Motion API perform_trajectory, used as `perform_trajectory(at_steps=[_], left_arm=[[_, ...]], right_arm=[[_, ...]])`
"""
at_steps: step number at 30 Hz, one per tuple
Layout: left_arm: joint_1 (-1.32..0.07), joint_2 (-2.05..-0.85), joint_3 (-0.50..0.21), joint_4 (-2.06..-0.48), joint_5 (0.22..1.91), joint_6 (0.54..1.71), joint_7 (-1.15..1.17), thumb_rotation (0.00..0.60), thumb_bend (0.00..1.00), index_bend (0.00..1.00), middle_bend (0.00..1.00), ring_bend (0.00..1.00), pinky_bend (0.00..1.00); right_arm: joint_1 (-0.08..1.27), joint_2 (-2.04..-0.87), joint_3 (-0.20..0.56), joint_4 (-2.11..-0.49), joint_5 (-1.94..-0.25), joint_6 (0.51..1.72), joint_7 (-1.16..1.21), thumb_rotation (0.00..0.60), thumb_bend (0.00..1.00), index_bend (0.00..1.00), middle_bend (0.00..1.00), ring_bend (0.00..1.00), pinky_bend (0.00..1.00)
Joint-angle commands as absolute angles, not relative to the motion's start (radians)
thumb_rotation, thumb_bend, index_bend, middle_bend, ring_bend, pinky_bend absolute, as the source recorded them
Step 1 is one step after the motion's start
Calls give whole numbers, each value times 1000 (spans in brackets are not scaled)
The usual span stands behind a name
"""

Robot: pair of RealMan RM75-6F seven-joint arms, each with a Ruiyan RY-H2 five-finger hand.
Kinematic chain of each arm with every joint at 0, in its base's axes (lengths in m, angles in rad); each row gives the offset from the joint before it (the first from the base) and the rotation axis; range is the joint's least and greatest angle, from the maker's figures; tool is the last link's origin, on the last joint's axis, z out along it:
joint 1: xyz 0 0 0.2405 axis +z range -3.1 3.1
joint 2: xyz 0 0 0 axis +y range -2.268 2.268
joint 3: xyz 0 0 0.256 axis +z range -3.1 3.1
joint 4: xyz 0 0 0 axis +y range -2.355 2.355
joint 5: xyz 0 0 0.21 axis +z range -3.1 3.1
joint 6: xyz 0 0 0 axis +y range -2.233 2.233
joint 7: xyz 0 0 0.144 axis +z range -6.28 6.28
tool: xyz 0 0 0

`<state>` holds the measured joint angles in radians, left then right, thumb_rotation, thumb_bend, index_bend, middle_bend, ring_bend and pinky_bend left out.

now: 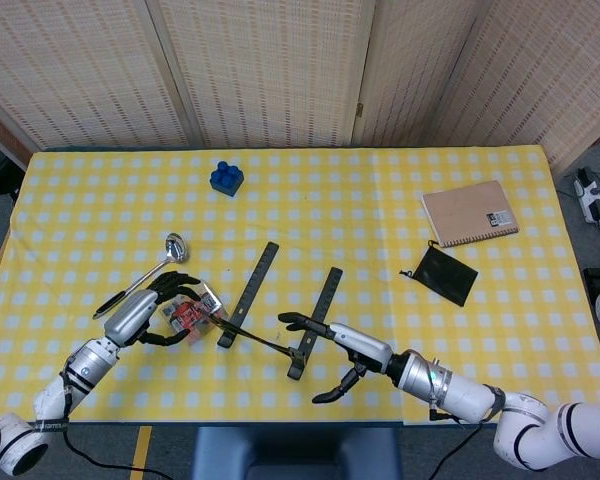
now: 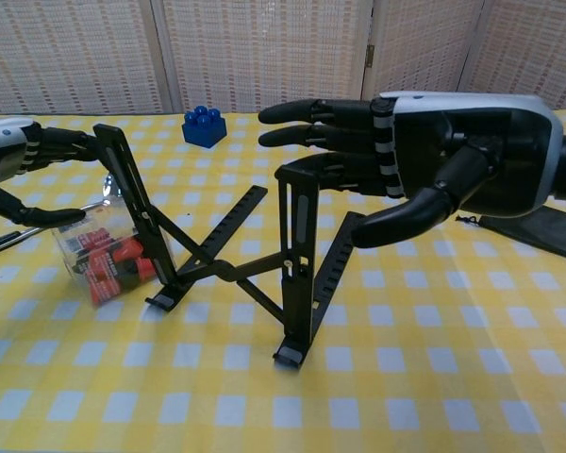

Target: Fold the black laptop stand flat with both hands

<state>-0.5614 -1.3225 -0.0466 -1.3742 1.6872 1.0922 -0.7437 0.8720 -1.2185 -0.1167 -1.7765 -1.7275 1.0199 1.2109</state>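
The black laptop stand (image 1: 280,312) stands unfolded near the table's front middle, with two slotted rails joined by crossed struts (image 2: 217,269). My right hand (image 2: 434,160) hovers open beside the top of the right rail (image 2: 297,255), its fingers spread and stretched toward the left. In the head view the right hand (image 1: 342,350) lies just right of that rail's lower end. My left hand (image 1: 152,308) is open at the left of the stand. Its fingertips (image 2: 80,142) reach close to the top of the left rail (image 2: 127,193). Neither hand grips anything.
A clear box of red items (image 1: 190,312) sits against the stand's left foot, under my left hand. A ladle (image 1: 145,275) lies further left. A blue block (image 1: 226,178) is at the back; a notebook (image 1: 470,212) and black pouch (image 1: 440,275) are to the right.
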Motion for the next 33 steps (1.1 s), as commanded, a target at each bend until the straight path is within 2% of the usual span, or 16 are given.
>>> perform_trajectory(at_steps=[1, 9, 18, 33], left_arm=[[-595, -1340, -45, -1367, 1690, 1062, -744, 600, 361, 346, 205, 89, 0], [-648, -1382, -29, -1359, 1688, 1020, -696, 600, 369, 368, 187, 63, 0], [-656, -1424, -41, -1358, 1616, 1001, -510, 600, 410, 407, 181, 26, 0], [-661, -1433, -23, -1377, 1577, 990, -474, 600, 449, 462, 181, 20, 0]], right_arm=[[870, -1216, -117, -1778, -1725, 1017, 1207, 600, 160, 0, 17, 78, 0], [864, -1218, -114, -1770, -1711, 1009, 1209, 600, 160, 0, 16, 78, 0], [859, -1226, -106, -1767, -1701, 998, 1201, 600, 160, 0, 17, 78, 0], [844, -1233, -96, -1762, -1689, 998, 1193, 600, 159, 0, 17, 80, 0]])
